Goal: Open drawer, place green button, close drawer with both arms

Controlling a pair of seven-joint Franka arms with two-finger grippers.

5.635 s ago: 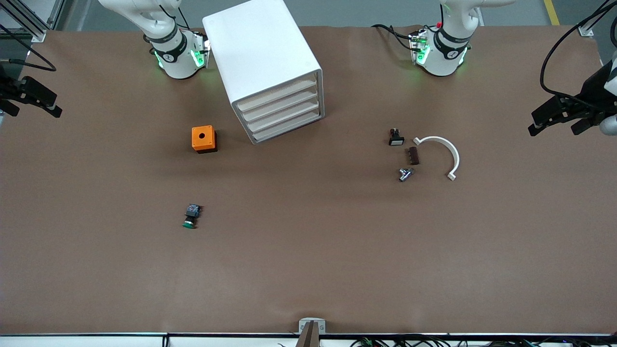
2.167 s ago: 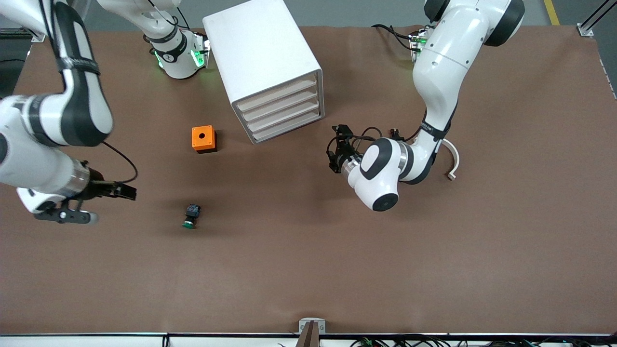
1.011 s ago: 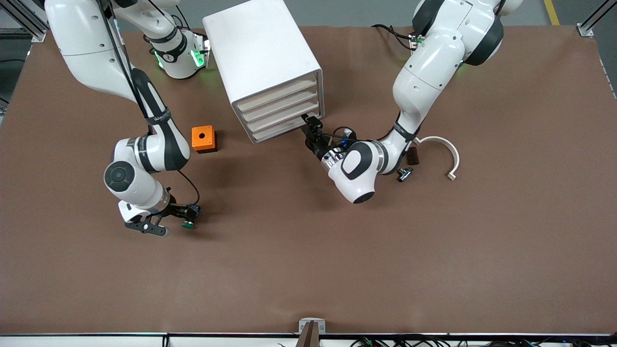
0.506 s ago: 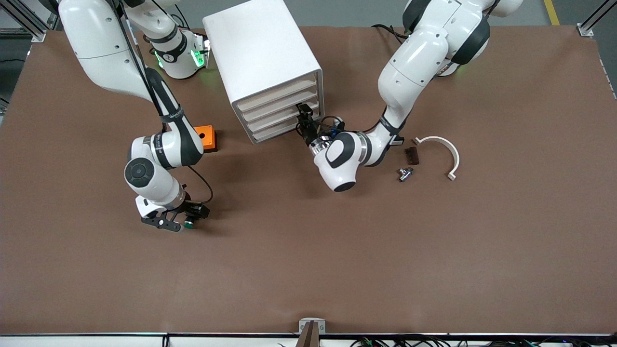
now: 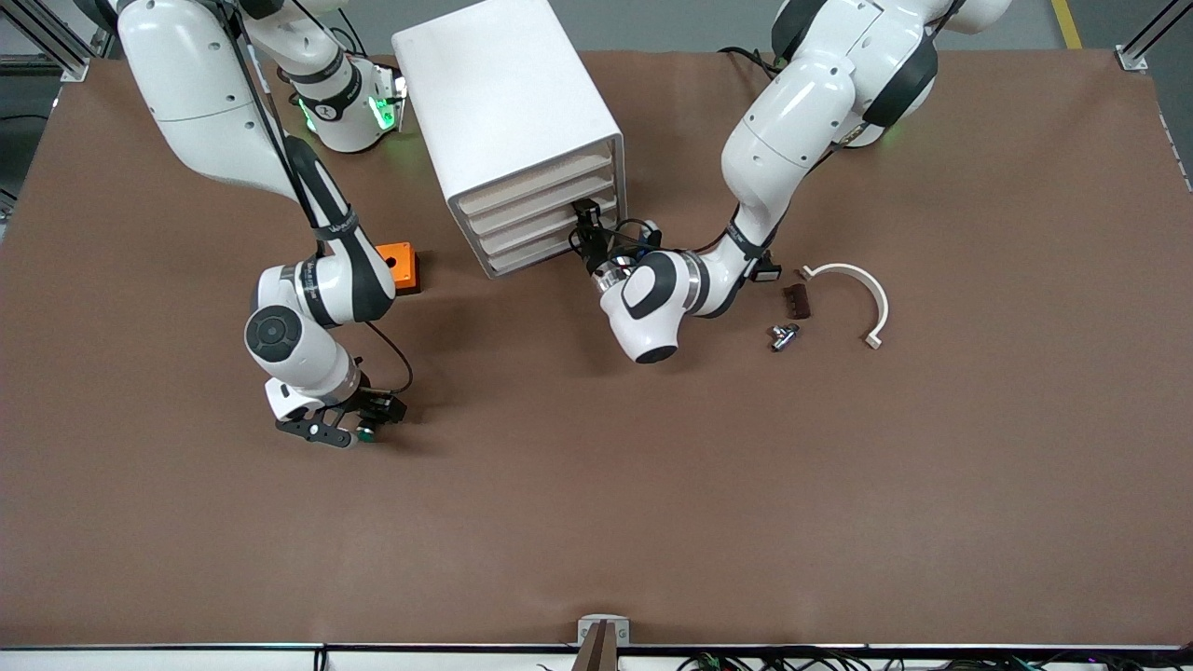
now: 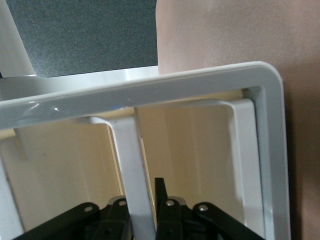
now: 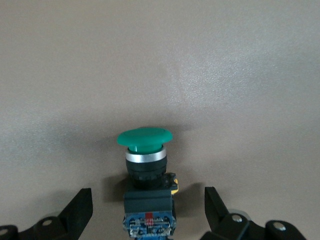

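The white cabinet (image 5: 508,112) shows four stacked drawers; the lowest drawer (image 5: 539,253) is closed. My left gripper (image 5: 589,229) is at the drawer fronts, at the end toward the left arm. In the left wrist view the left gripper (image 6: 145,189) is shut on a white drawer-front bar (image 6: 131,165); I cannot tell which drawer it belongs to. The button (image 5: 367,431) lies on its side on the table, green cap (image 7: 145,138) pointing away from the wrist. My right gripper (image 5: 360,421) is low over it and open, fingers (image 7: 81,202) apart on either side of its black-and-blue body (image 7: 149,210).
An orange box (image 5: 399,265) sits beside the cabinet, partly covered by the right arm. Toward the left arm's end lie a black button with a white face (image 5: 767,272), a brown block (image 5: 795,301), a small metal part (image 5: 783,335) and a white arc (image 5: 862,289).
The left gripper moved in against the drawer fronts and closed on the white bar. The right gripper came down over the button and stayed open.
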